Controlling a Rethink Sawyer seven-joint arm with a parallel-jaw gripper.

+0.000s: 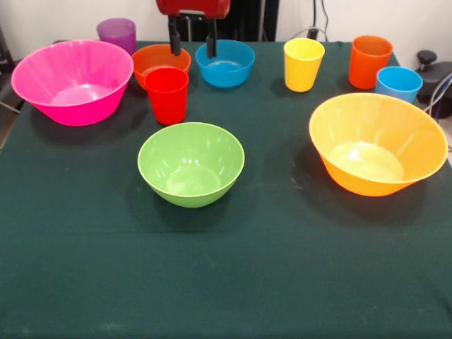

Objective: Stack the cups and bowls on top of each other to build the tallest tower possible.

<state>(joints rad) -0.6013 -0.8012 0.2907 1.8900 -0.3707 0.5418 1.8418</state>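
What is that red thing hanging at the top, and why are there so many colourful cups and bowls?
The red thing is the end of a robot arm, and the two black prongs under it are its pincer, like a hand. It is open and holds nothing. The camera looks across a green table at the robot. On the table stand five bowls: pink, green, yellow-orange, small orange, blue. There are five cups too: red, purple, yellow, orange, light blue. The robot should pile them into a tall tower. Nothing is stacked yet.
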